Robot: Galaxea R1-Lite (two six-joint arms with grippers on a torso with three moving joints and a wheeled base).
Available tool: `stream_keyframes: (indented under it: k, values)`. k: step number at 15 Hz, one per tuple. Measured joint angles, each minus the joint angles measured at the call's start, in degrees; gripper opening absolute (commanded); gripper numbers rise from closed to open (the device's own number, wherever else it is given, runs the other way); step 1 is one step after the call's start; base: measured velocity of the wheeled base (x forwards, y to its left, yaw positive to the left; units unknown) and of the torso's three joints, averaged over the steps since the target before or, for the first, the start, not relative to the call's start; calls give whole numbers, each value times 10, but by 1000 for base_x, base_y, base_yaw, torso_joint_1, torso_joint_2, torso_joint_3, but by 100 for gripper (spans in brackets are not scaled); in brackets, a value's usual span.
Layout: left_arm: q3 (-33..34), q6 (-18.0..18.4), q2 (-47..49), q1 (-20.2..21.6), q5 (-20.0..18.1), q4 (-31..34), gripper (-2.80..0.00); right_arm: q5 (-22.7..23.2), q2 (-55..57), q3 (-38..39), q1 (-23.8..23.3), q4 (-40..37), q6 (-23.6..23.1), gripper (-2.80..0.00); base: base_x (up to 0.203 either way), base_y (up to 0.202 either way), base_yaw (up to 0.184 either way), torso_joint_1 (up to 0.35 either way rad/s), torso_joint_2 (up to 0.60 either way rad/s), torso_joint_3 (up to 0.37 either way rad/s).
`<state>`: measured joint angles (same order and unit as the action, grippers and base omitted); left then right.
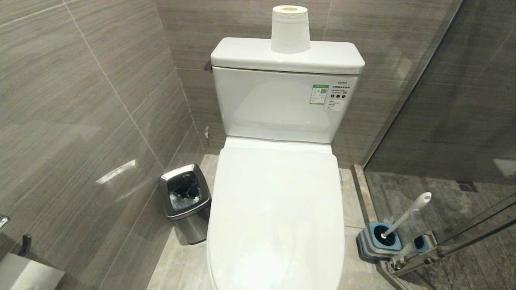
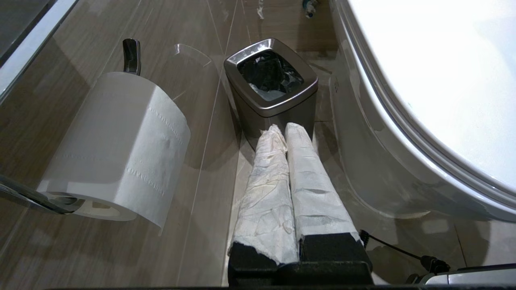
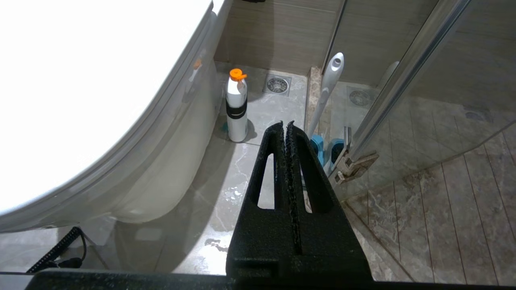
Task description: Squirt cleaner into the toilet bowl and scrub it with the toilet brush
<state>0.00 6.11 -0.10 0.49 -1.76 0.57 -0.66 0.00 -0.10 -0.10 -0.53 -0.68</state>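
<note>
1. Wall roll (image 2: 117,149): toilet paper on a wall holder at the robot's left, within reach of the seat; no part in the task.
2. Steel bin (image 1: 185,201): stands on the floor just beside the toilet's left flank, tucked against the wall so the front stays free.
3. Left gripper (image 2: 282,131): low beside the toilet, pointing at the bin; its paper-wrapped jaws are pressed together and hold nothing.
4. Toilet lid (image 1: 276,217): down, covering the toilet bowl entirely; the bowl is hidden, so judged from this the lid must be raised before any squirting.
5. Spare roll (image 1: 290,29): upright on the tank (image 1: 278,104).
6. Cleaner bottle (image 3: 236,106): white with an orange cap, upright on the floor just beside the toilet's right flank; presumably holds the cleaner.
7. Right gripper (image 3: 285,129): low on the toilet's right, jaws closed and empty, aimed toward the brush.
8. Toilet brush (image 1: 407,217): handle leaning out of its blue-grey holder (image 1: 373,243) by the glass shower door, head down inside.
</note>
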Motion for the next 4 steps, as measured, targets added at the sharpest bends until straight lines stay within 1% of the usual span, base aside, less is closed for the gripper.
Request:
stream_keyframes:
  k: [4]
  values:
    - [0, 0, 0, 0, 0, 0, -280, 0, 0, 0, 0, -1, 1, -280, 0, 0, 0, 0, 0, 0]
